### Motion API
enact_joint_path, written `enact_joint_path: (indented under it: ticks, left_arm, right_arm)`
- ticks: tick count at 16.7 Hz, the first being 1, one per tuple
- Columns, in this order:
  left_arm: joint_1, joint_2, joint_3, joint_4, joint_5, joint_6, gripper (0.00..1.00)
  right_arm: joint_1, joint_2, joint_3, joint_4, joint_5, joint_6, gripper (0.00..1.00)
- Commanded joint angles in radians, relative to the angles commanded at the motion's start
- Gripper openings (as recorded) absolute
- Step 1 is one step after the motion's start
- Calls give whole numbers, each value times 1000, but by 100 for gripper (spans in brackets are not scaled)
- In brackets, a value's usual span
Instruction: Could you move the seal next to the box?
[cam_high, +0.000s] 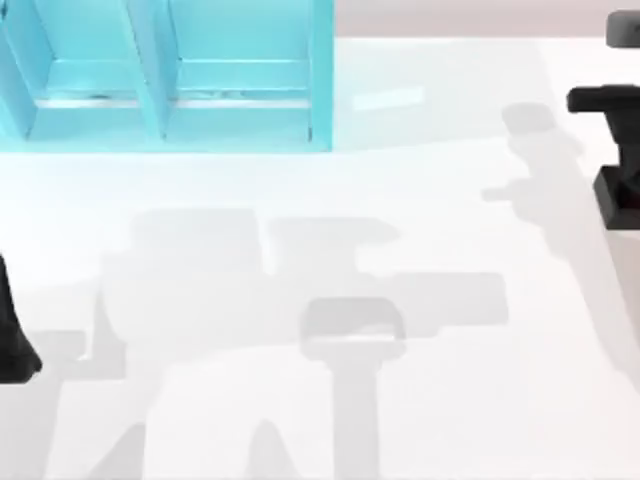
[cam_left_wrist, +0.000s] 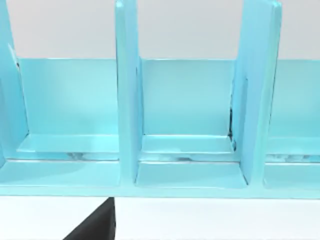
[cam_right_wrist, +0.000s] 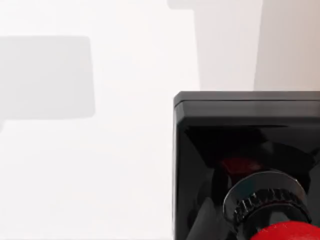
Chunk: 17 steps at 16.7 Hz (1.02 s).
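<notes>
The seal sits very close in the right wrist view, a black square base with its glossy red knob at the picture's edge. My right gripper is a dark shape at the table's far right edge in the top view; I cannot tell the seal apart from it there, nor whether it holds the seal. The box is a light blue compartmented case at the back left, far from the right arm. It faces the left wrist view, where the box shows its dividers. My left gripper rests at the left edge.
White tabletop spreads between the box and both arms, crossed by grey shadows of the arms. A dark part of the left arm pokes in below the box front.
</notes>
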Motion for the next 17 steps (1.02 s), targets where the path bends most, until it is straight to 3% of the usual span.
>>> enact_joint_path:
  ticks: [3, 9, 17]
  left_arm:
    - [0, 0, 0, 0, 0, 0, 100]
    - [0, 0, 0, 0, 0, 0, 100]
    - [0, 0, 0, 0, 0, 0, 100]
  right_arm:
    - [-83, 24, 81, -52, -1, -83, 0]
    - [-86, 20, 83, -50, 0, -87, 0]
    - [-85, 10, -178, 192, 0, -86, 0]
